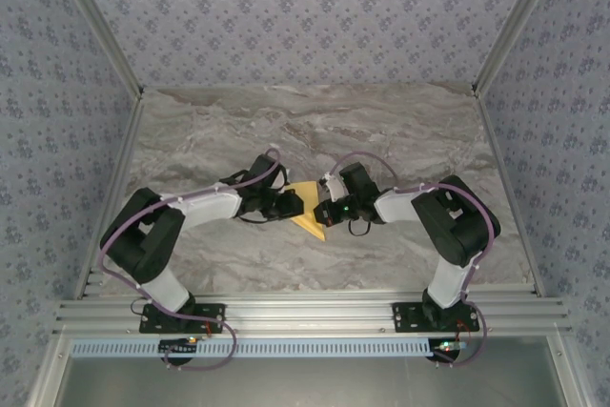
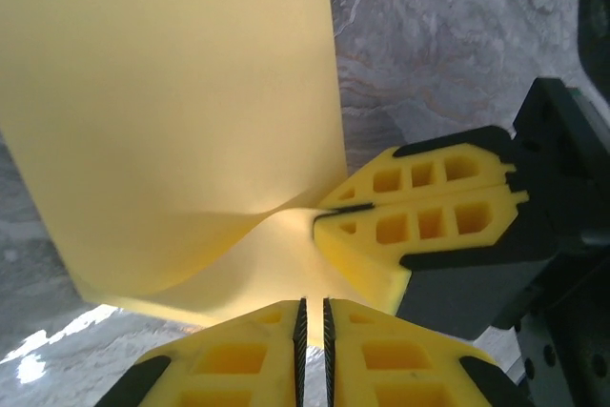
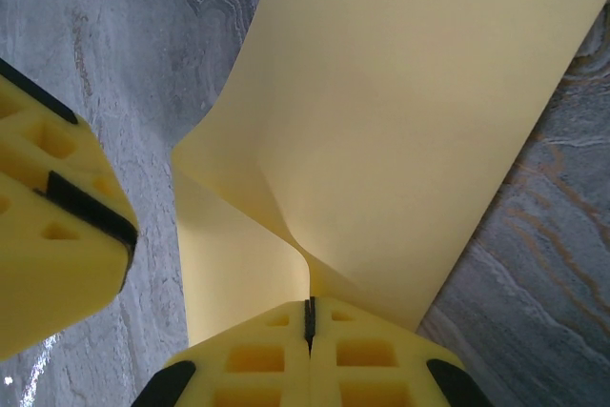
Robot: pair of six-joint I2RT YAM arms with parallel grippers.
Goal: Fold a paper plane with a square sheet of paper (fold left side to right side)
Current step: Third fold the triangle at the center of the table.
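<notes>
- Top view: the sheet (image 1: 310, 216) sits mid-bench (image 1: 286, 131). The left hand (image 1: 294, 205) is at its 9 o'clock and the right hand (image 1: 322, 209) at its 3 o'clock, tips close together, probably so that 1 can carry the left side across.
- Left wrist view: the right hand (image 2: 329, 216), at 3 o'clock, is clamped on the sheet's (image 2: 172, 111) edge and lifts it into a curl. The left hand (image 2: 313, 316), at 6 o'clock, has its fingers almost together, with a thin slit between them.
- Right wrist view: the right hand (image 3: 309, 316), at 6 o'clock, pinches the sheet (image 3: 410, 92), which arches toward 1 o'clock. The left hand (image 3: 114, 226), at 9 o'clock, stands apart from it with bare bench (image 3: 86, 64) between, so I judge it holds nothing.
</notes>
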